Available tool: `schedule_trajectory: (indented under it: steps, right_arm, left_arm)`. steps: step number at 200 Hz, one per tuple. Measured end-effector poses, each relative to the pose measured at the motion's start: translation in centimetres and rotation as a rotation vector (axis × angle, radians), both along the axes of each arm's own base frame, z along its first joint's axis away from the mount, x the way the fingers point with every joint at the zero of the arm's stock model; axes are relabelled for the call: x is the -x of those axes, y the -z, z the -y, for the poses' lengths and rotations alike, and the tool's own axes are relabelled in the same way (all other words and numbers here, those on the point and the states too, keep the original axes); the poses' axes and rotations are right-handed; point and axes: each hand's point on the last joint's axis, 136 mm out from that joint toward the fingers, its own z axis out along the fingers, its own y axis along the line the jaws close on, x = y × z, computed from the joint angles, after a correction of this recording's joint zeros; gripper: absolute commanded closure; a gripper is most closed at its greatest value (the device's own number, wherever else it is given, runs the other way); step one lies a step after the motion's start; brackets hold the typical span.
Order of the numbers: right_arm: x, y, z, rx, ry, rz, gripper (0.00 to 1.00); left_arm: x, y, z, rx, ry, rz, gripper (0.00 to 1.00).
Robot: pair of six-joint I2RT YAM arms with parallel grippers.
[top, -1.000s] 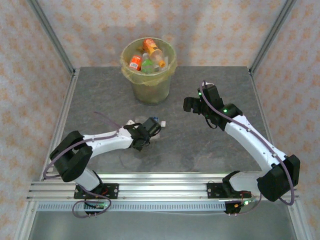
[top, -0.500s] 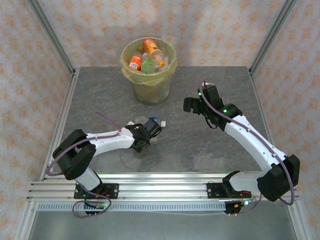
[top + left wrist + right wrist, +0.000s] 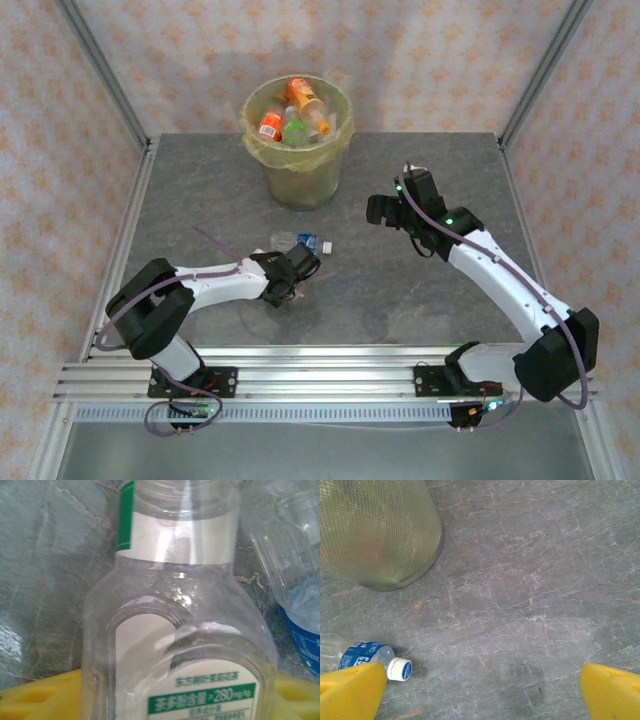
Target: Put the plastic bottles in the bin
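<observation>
Item one, my left gripper [image 3: 298, 262]: low over the worktop [image 3: 200, 200], a little left of its middle. Its yellow pads [image 3: 30, 700] show on either side of a clear green-labelled bottle [image 3: 175, 630], which lies flat between them. I cannot tell whether the pads press the plastic or stand just off it. Item two, a blue-labelled bottle [image 3: 367, 657] with a white cap: lying just beside the first, on its far side, with neither tool on it. Item three, my right gripper [image 3: 482, 695]: jaws wide apart, holding nothing, hovering over bare stone right of the worktop's middle and looking down past the blue-labelled bottle toward the foot of the bin. Item four, the bin [image 3: 297, 150]: upright at the far edge, slightly left of centre and well apart from both loose bottles. Several bottles [image 3: 290, 120] are inside it, orange labels uppermost. Step in hand, as I judge it: the grasp on the green-labelled bottle, with two bottles left loose, so the task looks near its end. The next move calls for a firm but not crushing hold, since the thin wall may buckle or slip out. Then comes a lift clear of the neighbouring bottle, a carry toward the far edge above the rim, and a release over the opening. The blue-labelled bottle would follow.
</observation>
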Motion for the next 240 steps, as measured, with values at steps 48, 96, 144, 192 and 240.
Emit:
schedule_trajectory:
  steps: [48, 96, 144, 192, 240]
  right_arm:
    - [-0.1, 0.0, 0.2, 0.009, 0.009, 0.002, 0.01]
    - [-0.1, -0.3, 0.5, 0.009, 0.026, 0.013, 0.01]
    - [0.3, -1.2, 0.9, -0.012, 0.043, 0.041, 0.01]
    - [0.2, -1.3, 0.9, -0.028, 0.060, 0.052, 0.01]
    - [0.1, -1.3, 0.9, -0.043, 0.073, 0.052, 0.01]
  left_arm:
    - [0.3, -0.6, -1.5, -0.034, -0.013, -0.006, 0.48]
    - [0.7, -6.6, -5.2, -0.126, -0.008, 0.107, 0.51]
    - [-2.0, -17.3, -9.7, -0.176, 0.036, 0.298, 0.51]
    - [-7.6, -30.3, -10.2, -0.291, 0.276, 0.472, 0.53]
    - [-16.3, -37.7, -7.3, -0.401, 0.589, 0.535, 0.55]
